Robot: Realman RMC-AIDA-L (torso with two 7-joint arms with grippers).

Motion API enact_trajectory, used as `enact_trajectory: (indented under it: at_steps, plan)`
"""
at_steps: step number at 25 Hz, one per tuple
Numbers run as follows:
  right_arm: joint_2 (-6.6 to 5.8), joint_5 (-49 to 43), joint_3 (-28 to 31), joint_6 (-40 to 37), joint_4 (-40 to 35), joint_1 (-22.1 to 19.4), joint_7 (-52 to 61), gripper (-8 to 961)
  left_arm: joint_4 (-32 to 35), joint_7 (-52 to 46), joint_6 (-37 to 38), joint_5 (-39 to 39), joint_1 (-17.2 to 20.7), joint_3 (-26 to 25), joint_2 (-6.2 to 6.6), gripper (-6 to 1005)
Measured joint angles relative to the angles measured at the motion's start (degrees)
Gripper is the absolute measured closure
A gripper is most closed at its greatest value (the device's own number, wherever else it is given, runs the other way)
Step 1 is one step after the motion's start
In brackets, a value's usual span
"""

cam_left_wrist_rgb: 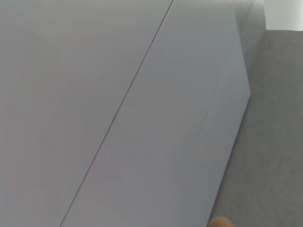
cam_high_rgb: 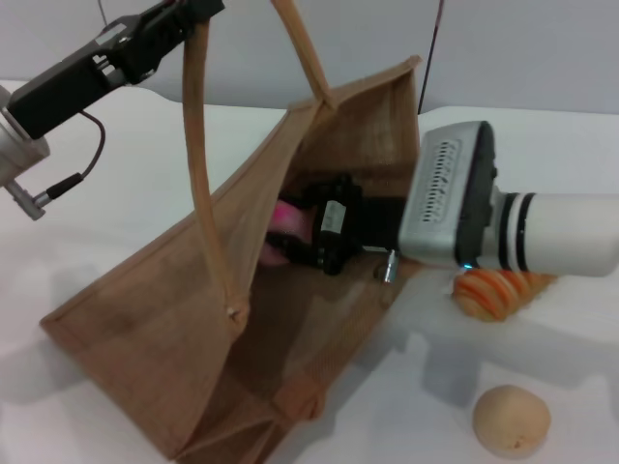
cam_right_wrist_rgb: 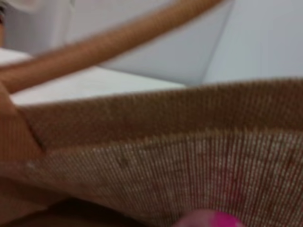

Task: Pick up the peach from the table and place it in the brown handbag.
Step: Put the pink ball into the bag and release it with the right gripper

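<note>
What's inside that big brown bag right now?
Inside the brown handbag, the right gripper reaches in with the pink peach at its tip. The gripper hides much of the peach, and the bag's deeper interior is dark. The left gripper lifts one handle.

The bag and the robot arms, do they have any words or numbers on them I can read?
None can be read.
The brown handbag is plain burlap with no label showing.
The right gripper, inside the bag by the peach, has a small pale sticker, too small to read.
The left gripper, up at the handle, shows no text.
The wrist views show no text either.
</note>
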Motion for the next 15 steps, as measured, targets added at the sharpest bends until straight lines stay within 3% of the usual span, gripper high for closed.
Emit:
enact_trajectory:
  at_steps: [8, 15]
  plan:
    - [0.24, 0.3, 0.4, -2.6, 3.6, -2.5, -5.7, 452, 0.0, 0.0, 0.1, -1.9, 1.1, 0.0, 0.22, 881]
    - [-0.10, 0.7, 3.9, 4.9, 3.9, -7.4, -9.7, 374, -0.7, 0.5, 1.1, -2.6, 1.7, -1.2, 0.56, 881]
